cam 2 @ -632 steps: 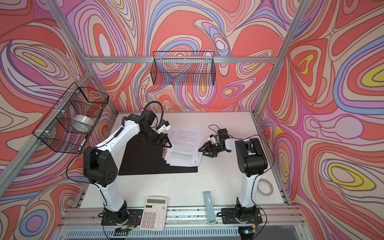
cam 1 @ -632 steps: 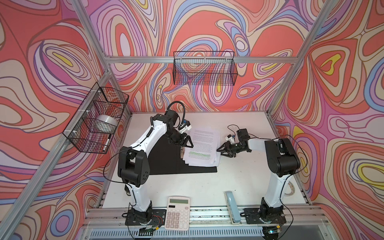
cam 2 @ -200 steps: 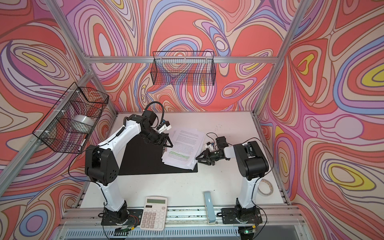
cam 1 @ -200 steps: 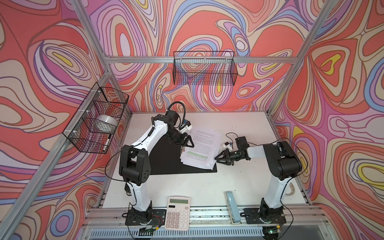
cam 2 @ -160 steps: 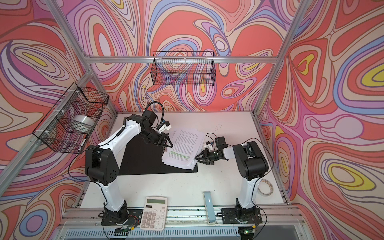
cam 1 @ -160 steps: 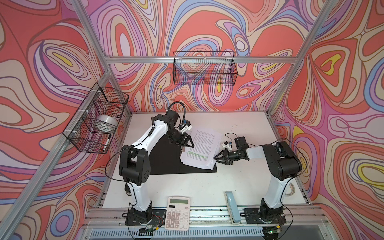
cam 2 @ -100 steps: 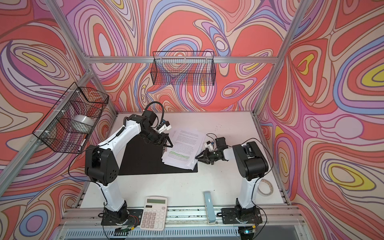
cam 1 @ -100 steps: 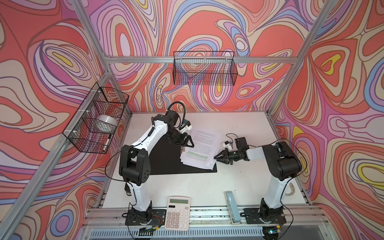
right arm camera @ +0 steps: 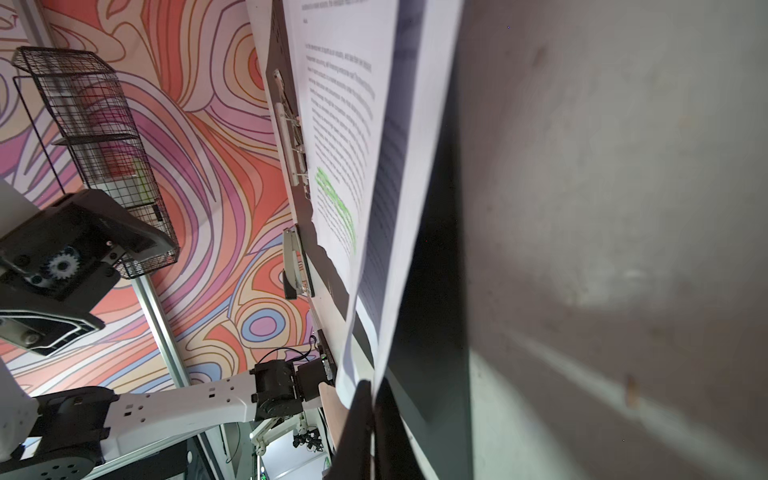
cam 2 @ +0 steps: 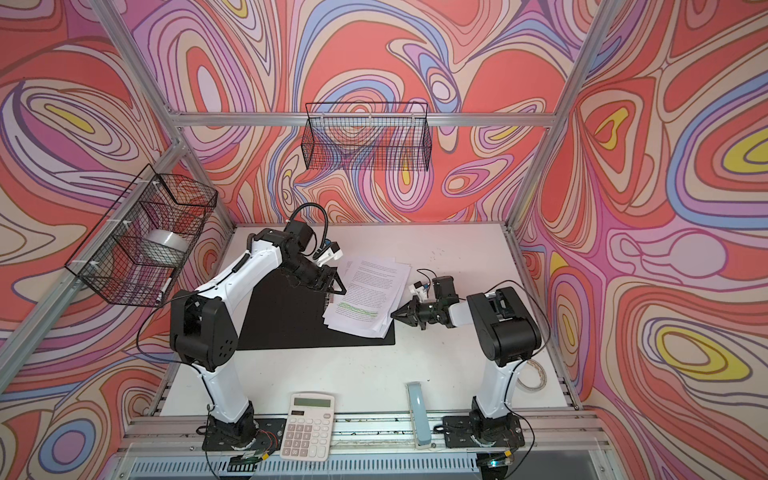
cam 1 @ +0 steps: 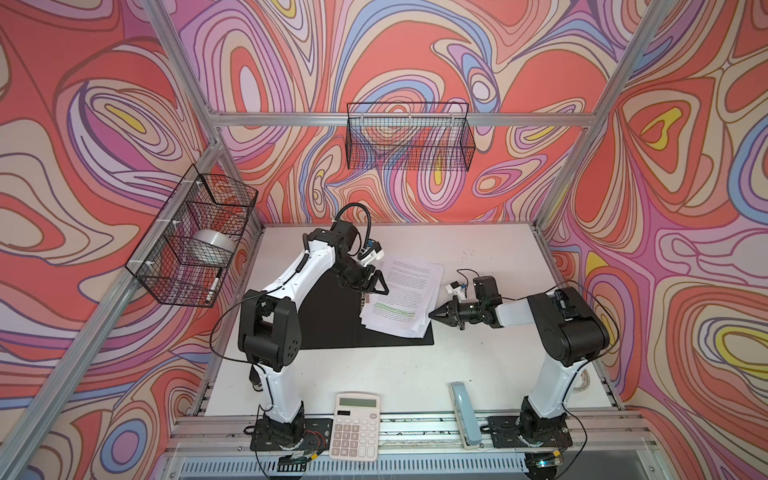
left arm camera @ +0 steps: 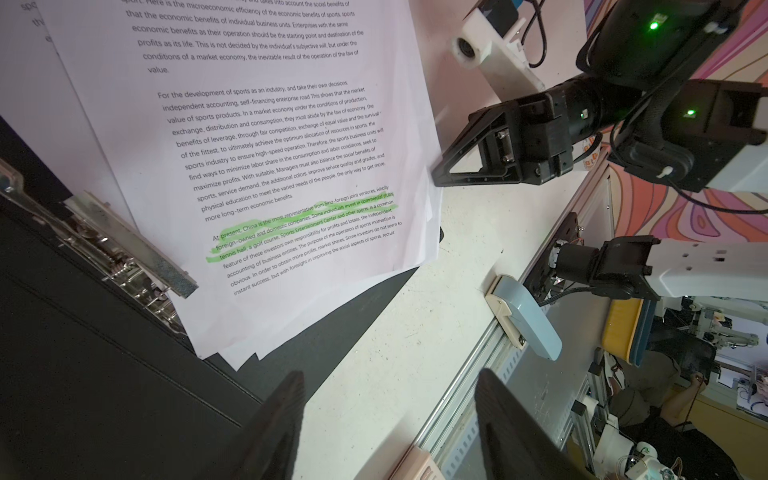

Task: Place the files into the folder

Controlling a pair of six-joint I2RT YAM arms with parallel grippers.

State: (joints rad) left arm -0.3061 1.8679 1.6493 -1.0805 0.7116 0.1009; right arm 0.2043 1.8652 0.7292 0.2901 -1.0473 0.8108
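Right tool (cam 1: 431, 316) pinches the edge of white, green-highlighted paper files (cam 1: 401, 297) on the open black-lined folder (cam 1: 332, 324); left tool (cam 1: 376, 291) hangs spread.

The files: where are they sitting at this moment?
In both top views the files lie askew mid-table on the right half of the open folder, between the left gripper and the right gripper pinching their edge.
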